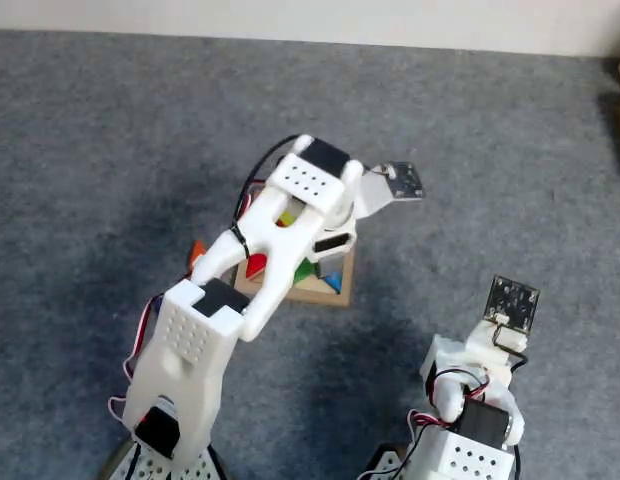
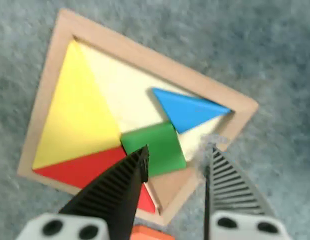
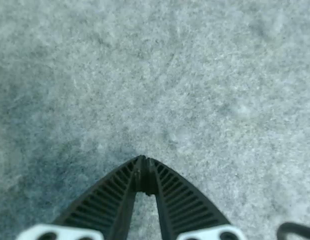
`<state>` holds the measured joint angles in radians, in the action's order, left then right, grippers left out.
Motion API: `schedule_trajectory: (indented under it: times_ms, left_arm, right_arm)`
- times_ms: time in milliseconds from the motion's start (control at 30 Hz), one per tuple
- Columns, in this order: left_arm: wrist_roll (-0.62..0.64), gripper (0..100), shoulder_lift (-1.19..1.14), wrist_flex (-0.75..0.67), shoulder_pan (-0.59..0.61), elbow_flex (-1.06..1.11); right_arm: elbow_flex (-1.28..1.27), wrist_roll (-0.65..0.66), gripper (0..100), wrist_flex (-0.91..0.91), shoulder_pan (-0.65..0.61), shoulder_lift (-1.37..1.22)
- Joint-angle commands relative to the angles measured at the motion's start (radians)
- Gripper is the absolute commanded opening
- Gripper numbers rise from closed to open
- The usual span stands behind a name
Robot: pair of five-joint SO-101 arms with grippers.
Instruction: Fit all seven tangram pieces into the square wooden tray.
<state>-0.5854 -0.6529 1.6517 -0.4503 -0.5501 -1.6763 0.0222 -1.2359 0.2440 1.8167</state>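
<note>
Left gripper (image 2: 178,150), jaws apart, over green sq (image 2: 157,142).

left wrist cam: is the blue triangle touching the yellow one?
No. The blue triangle sits apart from the yellow triangle, with bare floor of the tray between them.

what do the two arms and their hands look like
The left arm and right arm are white plastic shells with hole grids, black motors and thin red, black and white cables. The left hand and right hand have black ribbed, tapering fingers.
</note>
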Motion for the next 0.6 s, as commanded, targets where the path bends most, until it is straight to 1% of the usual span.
schedule_trajectory:
  times_ms: [0, 200, 300, 400, 567]
  left_arm:
    - [-0.043, 18, 0.028, 0.017, -0.013, -0.035]
    - [-0.035, 18, -0.079, -0.078, -0.010, -0.030]
    - [0.008, 18, -0.116, -0.137, -0.015, -0.031]
    - [0.015, 18, -0.125, -0.181, -0.008, -0.031]
    - [0.018, 18, -0.124, -0.190, 0.002, -0.068]
  right_arm:
    - [-0.116, 0.012, 0.5, 0.019, 0.010, 0.010]
    - [-0.116, 0.012, 0.5, 0.019, 0.010, 0.010]
    - [-0.116, 0.012, 0.5, 0.019, 0.010, 0.010]
    - [-0.116, 0.012, 0.5, 0.019, 0.010, 0.010]
    - [-0.116, 0.012, 0.5, 0.019, 0.010, 0.010]
